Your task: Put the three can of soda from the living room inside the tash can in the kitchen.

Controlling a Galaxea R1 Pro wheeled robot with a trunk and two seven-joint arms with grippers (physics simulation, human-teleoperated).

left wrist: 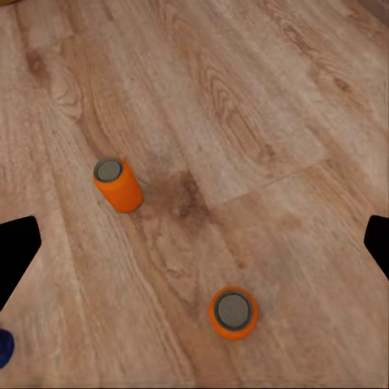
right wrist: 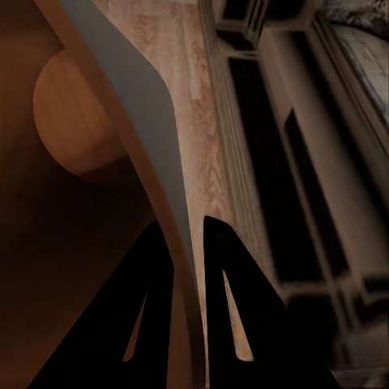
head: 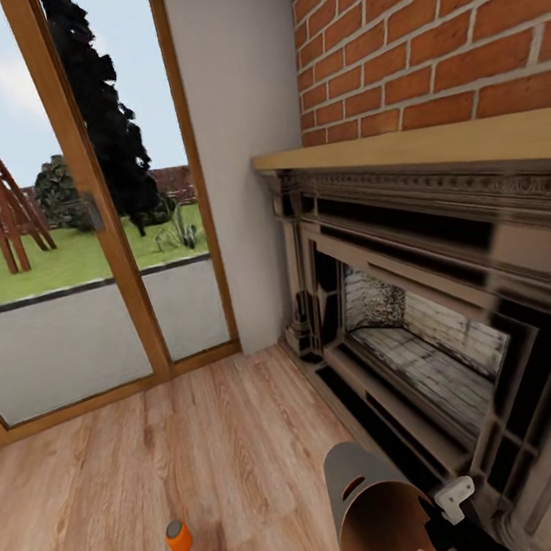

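Progress: none binned | two orange cylindrical soda cans [left wrist: 118, 185] on plank floor [head: 203, 443] | my left gripper [left wrist: 194, 243] jaws wide, empty | my right gripper [right wrist: 188, 235] jaws clamp grey tapered bin [head: 363, 491] rim.

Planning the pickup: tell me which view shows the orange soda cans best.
Left wrist view: both orange cans stand upright and apart on the plank floor, seen from above. Head view catches one orange can, small and low. Right wrist view shows the bin's wall.

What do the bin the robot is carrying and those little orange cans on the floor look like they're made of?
The trash can looks like moulded plastic: smooth matte grey outside, brown inside, with a thin curved wall clamped in the right gripper. The orange cans look like painted metal, judging by their dull grey tops, though the render leaves it open. The floor looks like brown wood planks with visible grain.
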